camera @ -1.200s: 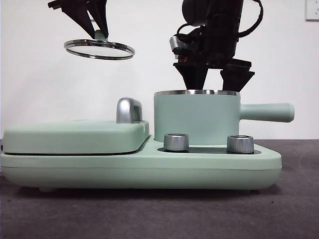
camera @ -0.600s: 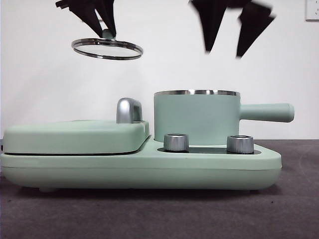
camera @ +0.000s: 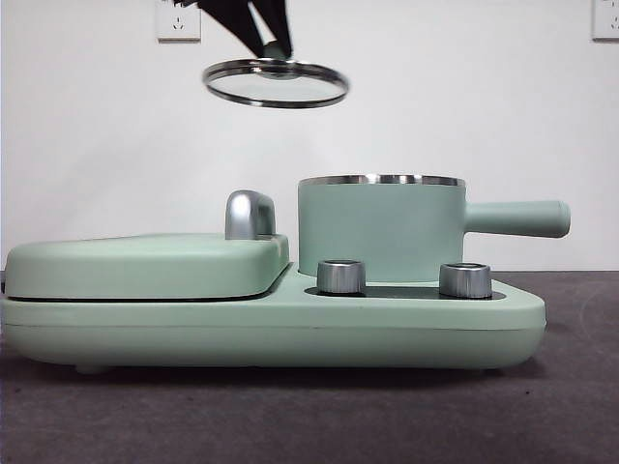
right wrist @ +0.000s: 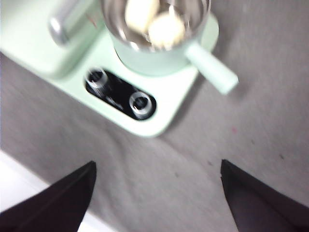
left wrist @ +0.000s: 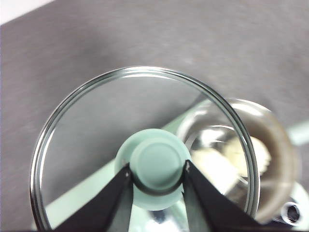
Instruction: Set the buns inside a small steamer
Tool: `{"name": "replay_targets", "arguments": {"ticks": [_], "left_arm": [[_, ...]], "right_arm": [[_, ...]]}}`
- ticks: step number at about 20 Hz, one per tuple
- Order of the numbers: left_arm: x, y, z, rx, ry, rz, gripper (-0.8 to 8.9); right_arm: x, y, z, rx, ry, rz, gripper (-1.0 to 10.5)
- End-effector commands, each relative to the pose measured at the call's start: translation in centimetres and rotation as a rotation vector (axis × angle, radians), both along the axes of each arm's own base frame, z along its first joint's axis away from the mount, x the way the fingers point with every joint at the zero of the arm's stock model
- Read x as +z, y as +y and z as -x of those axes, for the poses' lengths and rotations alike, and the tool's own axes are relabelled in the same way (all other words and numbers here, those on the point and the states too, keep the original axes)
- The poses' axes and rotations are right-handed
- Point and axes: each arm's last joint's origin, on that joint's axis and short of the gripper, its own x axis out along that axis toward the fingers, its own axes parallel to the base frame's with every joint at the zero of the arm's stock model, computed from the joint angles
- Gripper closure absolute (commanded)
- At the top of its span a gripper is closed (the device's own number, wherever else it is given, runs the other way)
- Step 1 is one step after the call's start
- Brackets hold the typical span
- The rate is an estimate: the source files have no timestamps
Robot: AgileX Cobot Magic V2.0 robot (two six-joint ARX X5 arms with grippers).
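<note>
Both buns point(right wrist: 155, 21) lie side by side inside the small steamer point(camera: 382, 230). The right wrist view shows them as two pale lumps touching each other at the bottom of the steel interior; the picture is blurred, so their surface detail cannot be told. In the left wrist view they appear through the glass, again inside the pot.

The small steamer stands uncovered on the right half of a mint-green cooker base point(camera: 290, 329). Its steel rim is bare and its straight handle point(camera: 517, 218) points to the right in the front view. Two steel knobs point(camera: 341, 276) sit on the black panel in front of the pot. A closed flat griddle point(camera: 145, 266) with a steel handle point(camera: 250, 215) takes up the left half of the base. The base rests on a dark grey worktop point(camera: 571, 387).

The glass lid point(camera: 276, 83) hangs in the air, roughly level, above and to the left of the pot, over the joint between griddle and pot. The left gripper point(left wrist: 157, 174) carries it: its two black fingers are clamped on either side of the green lid knob point(left wrist: 157, 164).

The right gripper point(right wrist: 157, 193) is held high over the worktop, on the knob side of the cooker. Its fingers are spread wide apart and hold nothing.
</note>
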Motion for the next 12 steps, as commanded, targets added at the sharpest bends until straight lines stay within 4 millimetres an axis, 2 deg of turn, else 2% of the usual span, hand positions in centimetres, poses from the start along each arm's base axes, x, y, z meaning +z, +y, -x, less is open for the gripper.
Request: {"name": "replay_targets", "arguments": {"ticks": [1, 4, 6, 9, 12], "left_arm": [[0.7, -1.4, 0.9, -0.045, -0.036, 0.028, 8.06], [0.7, -3.3, 2.2, -0.103, -0.034, 0.027, 8.06], [0.7, -4.4, 3.1, -0.138, -0.033, 0.027, 8.06], [0.4, -6.2, 4.4, -0.197, -0.024, 0.02, 8.06], [-0.3, -7.4, 5.0, -0.235, -0.01, 0.001, 8.06]], "right_arm": [[-0.8, -1.5, 2.9, -0.024, -0.079, -0.092, 5.4], [-2.8, -3.5, 6.6, -0.021, -0.194, -0.156, 5.4], [-3.9, -4.5, 8.5, -0.018, -0.25, -0.186, 5.4], [-4.9, -5.3, 10.2, 0.009, -0.296, -0.232, 5.4], [-5.2, -5.5, 10.8, 0.056, -0.303, -0.272, 5.4]]}}
